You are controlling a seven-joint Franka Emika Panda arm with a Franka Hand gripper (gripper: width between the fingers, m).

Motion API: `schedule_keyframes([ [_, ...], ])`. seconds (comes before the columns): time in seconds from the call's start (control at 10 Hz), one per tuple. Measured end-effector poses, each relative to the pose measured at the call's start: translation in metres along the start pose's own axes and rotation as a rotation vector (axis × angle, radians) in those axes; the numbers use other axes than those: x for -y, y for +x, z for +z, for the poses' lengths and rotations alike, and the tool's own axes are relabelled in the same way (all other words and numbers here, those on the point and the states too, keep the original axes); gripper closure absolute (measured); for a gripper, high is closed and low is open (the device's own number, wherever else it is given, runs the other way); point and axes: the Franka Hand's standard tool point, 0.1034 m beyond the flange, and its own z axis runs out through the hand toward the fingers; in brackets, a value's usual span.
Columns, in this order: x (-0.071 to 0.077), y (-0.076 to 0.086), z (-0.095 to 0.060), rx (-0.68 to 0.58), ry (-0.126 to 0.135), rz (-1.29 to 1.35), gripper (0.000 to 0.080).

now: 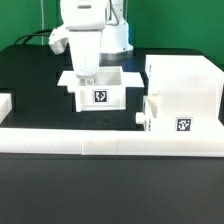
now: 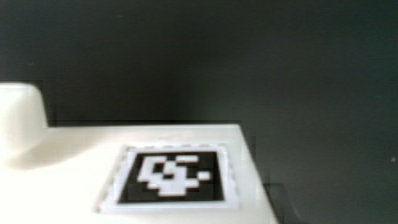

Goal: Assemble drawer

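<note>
A small open white tray (image 1: 100, 88) with a square tag on its front stands on the black table at the centre. My gripper (image 1: 88, 72) is down at the tray's rear rim, on the exterior view's left side; the fingers are too blurred to tell whether they grip the wall. The large boxy housing (image 1: 186, 82) stands at the exterior view's right. A small knob (image 1: 140, 120) sits at the housing's lower left side. The wrist view shows a close white surface (image 2: 71, 150) with a tag (image 2: 173, 175); no fingertips show there.
The long low white border rail (image 1: 110, 141) runs along the front of the table. A short white piece (image 1: 5, 103) lies at the exterior view's left edge. The robot's base and cables stand behind the tray.
</note>
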Motion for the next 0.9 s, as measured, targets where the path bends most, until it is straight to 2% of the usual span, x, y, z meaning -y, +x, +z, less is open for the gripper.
schedule_keyframes([
  [0.2,-0.017,-0.002,-0.006,0.000,0.014,0.008,0.0754],
  [0.4,-0.047,0.000,-0.010,-0.007,-0.007,0.021,0.0754],
  [0.5,-0.055,0.007,-0.010,-0.010,-0.009,0.036,0.0754],
  [0.6,-0.053,0.006,-0.009,-0.010,-0.009,0.030,0.0754],
  [0.7,-0.054,0.005,-0.008,-0.011,-0.029,0.034,0.0754],
  [0.9,-0.054,0.007,-0.007,-0.010,-0.025,0.030,0.0754],
])
